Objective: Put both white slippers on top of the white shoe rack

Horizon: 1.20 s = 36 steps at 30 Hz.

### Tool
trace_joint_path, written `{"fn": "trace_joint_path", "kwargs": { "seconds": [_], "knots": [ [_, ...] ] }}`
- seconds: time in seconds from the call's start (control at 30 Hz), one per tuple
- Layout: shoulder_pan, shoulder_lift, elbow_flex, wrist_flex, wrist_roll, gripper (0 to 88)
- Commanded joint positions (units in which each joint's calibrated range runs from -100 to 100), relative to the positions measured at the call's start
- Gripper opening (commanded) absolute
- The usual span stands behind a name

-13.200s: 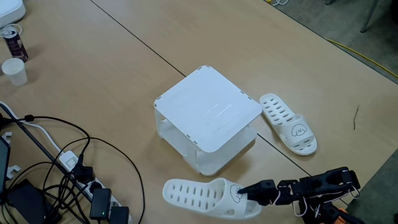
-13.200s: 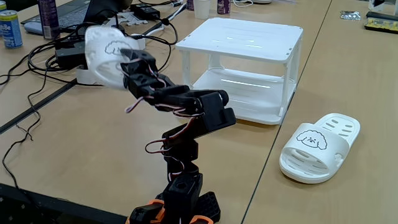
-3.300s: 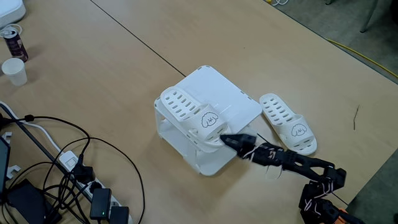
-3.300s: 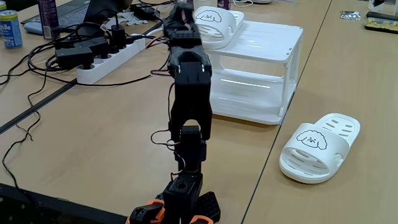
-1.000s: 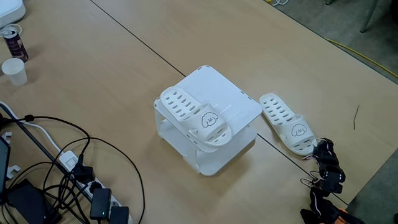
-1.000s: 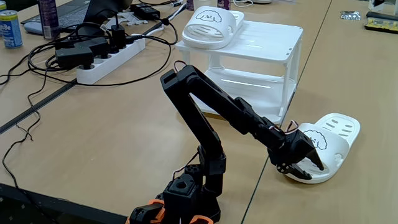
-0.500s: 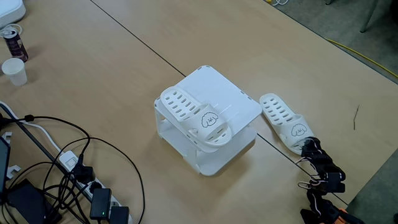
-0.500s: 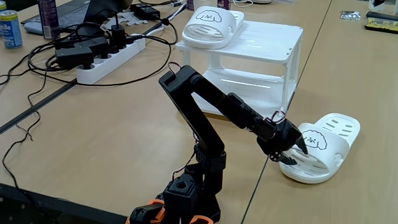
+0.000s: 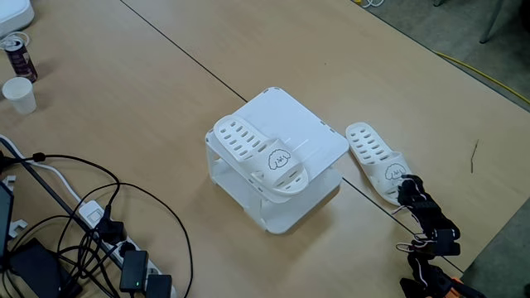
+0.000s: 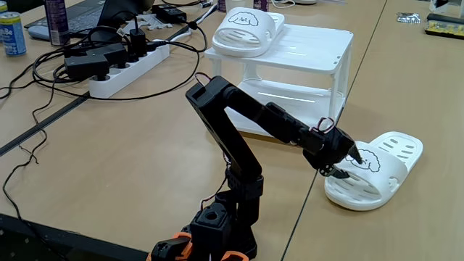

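Left side of the bench [image 9: 124, 83]: cables and a power strip [image 9: 132, 266], plus a paper cup [image 9: 18, 93] and a can [image 9: 16, 55] toward the far left corner, all well apart from the work.

Mid-bench: shoe rack [image 9: 319, 136], one slipper [image 9: 258, 154] already on its top, lying along the left half. The right half of the top is bare, room enough for the second.

Right of the rack: second slipper [image 10: 377, 170] on the bench, near the right edge. Gripper [image 10: 348, 165] sits at its strap end, jaws touching the strap; whether they have closed on it, cannot tell.

Step in hand, judged: grasp this slipper. Bite the strap fully and lift clear of the rack's top edge before swinging left. Set down beside the first slipper, without nudging it.
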Motion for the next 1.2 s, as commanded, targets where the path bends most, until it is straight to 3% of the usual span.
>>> {"fn": "trace_joint_path", "kwargs": {
  "seconds": [0.0, 0.57, 1.17],
  "knots": [
    [-1.6, 0.0, -3.8, -1.0, 0.4, 12.2],
    [-2.8, 10.3, -9.7, -7.6, 0.4, 12.2],
    [-7.5, 10.3, 0.1, -25.2, 0.4, 12.2]
  ]
}}
